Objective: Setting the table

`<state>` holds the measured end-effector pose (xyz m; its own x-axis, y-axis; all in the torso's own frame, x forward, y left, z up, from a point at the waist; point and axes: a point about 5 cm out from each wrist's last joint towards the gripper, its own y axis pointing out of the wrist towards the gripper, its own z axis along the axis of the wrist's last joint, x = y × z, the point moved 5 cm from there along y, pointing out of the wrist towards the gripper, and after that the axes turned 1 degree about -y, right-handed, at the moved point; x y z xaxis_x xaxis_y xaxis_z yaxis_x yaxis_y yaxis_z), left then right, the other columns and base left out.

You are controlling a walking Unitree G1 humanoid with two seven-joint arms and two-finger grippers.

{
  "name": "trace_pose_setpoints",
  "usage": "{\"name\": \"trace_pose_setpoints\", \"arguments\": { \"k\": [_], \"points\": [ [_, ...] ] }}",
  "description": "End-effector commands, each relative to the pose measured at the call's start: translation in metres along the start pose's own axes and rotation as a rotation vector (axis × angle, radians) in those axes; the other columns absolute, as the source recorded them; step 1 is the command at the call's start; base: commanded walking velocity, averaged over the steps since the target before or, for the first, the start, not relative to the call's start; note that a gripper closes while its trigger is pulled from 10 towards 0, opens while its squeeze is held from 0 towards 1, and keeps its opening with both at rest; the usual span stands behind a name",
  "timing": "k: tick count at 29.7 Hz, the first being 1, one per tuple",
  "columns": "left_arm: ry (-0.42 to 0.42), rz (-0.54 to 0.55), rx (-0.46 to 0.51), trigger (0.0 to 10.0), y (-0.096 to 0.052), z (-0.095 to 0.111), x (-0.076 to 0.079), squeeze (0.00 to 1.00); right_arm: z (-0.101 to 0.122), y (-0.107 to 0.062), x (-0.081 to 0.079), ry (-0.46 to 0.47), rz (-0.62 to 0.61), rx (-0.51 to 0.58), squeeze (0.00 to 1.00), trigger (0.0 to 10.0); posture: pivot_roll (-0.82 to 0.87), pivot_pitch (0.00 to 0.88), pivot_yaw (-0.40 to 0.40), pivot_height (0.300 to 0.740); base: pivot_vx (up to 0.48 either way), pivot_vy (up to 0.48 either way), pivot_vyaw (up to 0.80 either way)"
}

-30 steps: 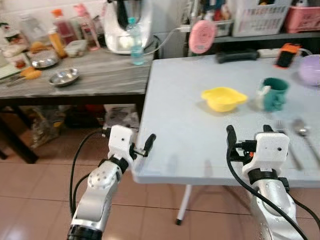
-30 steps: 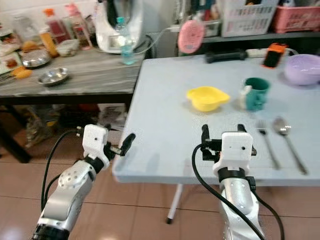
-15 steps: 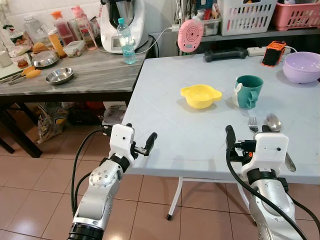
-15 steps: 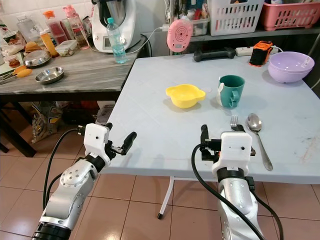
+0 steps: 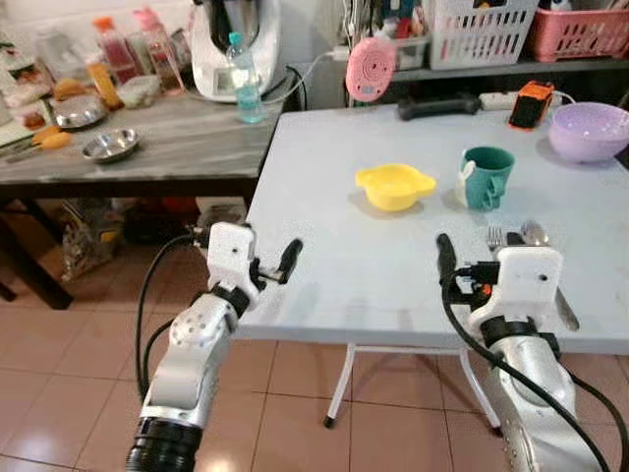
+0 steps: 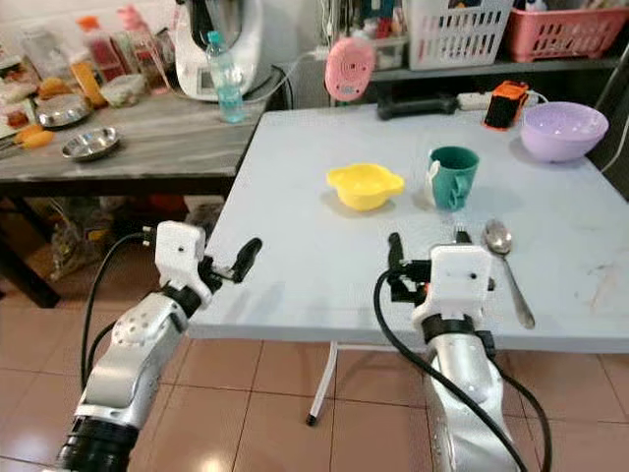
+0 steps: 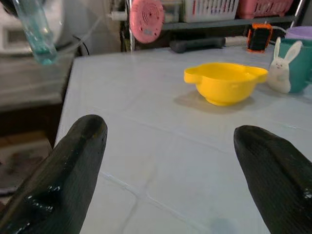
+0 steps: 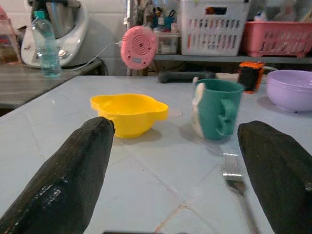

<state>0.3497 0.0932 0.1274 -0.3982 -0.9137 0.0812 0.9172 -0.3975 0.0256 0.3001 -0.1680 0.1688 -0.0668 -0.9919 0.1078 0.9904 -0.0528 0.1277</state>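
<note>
Nearest the robot, the left gripper (image 7: 170, 165) hangs at the near left corner of the grey table (image 5: 334, 265) and the right gripper (image 8: 178, 165) over its near edge, each with fingers spread wide and holding nothing. Just past the right gripper lie a fork (image 8: 236, 183) and spoon (image 6: 498, 239) side by side. Beyond them stand a yellow bowl (image 5: 395, 186) and a green mug (image 5: 486, 177), with a purple bowl (image 5: 588, 131) at the far right.

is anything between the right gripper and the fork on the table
Nothing visible. The right gripper is open, and bare table runs ahead to the fork; the green mug stands beyond it.
</note>
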Motion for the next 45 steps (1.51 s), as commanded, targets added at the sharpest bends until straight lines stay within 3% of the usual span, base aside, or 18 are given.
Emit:
{"name": "trace_pose_setpoints", "arguments": {
  "k": [1,4,20,30,45],
  "points": [
    [-0.002,-0.018,-0.014,10.0,-0.006,-0.004,0.002,0.00,0.000,-0.002,-0.008,-0.002,0.026,0.003,0.00,10.0,-0.14,0.000,0.124,0.740,0.000,0.000,0.00],
    [0.005,-0.059,-0.017,10.0,-0.011,-0.008,0.010,0.00,-0.004,-0.005,-0.012,-0.011,0.042,-0.007,0.00,10.0,-0.14,0.000,0.124,0.740,0.171,0.000,0.00],
    [-0.019,-0.087,-0.016,10.0,-0.013,-0.008,0.014,0.00,-0.002,-0.005,-0.016,-0.029,0.051,0.003,0.00,10.0,-0.14,0.000,0.117,0.740,0.310,0.000,0.00],
    [-0.018,-0.138,-0.078,10.0,-0.024,-0.021,0.018,0.00,-0.013,-0.012,-0.017,-0.026,0.059,-0.045,0.00,10.0,-0.15,0.004,0.114,0.740,0.332,0.000,0.00],
    [-0.018,-0.172,-0.110,10.0,-0.027,-0.027,0.022,0.00,-0.019,-0.014,-0.022,-0.023,0.076,-0.073,0.00,10.0,-0.15,0.008,0.111,0.740,0.333,0.000,0.00]
  ]
}}
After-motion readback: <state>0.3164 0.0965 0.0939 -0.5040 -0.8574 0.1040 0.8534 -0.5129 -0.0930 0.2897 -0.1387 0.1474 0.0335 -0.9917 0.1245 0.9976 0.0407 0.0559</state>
